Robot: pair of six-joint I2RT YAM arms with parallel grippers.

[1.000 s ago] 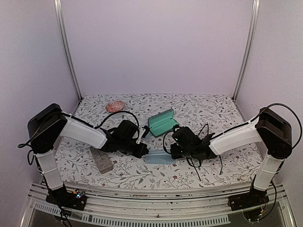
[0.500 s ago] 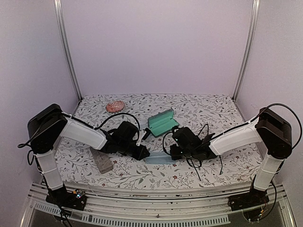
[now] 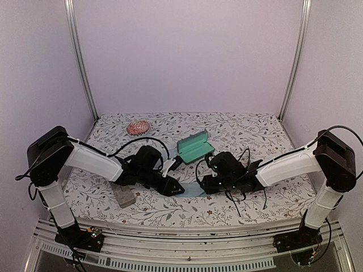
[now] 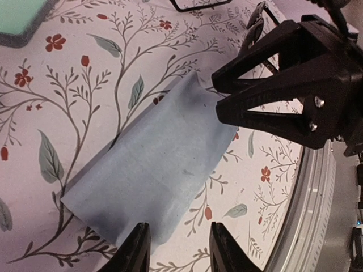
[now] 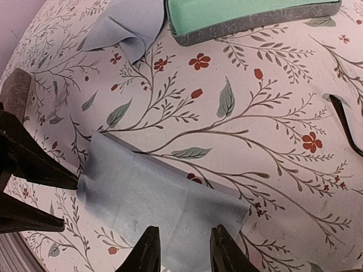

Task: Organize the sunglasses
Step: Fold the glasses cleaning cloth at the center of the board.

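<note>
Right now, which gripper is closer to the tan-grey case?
Left. The left gripper is just right of the tan-grey case; the right gripper sits farther right, across the folded blue cloth.

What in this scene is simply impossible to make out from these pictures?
- Top view: the folded light blue cloth is partly hidden by the left arm and right arm.
- Left wrist view: thin black wire sunglasses frame, cut off by the top edge.
- Right wrist view: thin black curved piece, perhaps a sunglasses arm, cut off by the right edge.
- Top view: reddish round object at the back, too small to identify.
</note>
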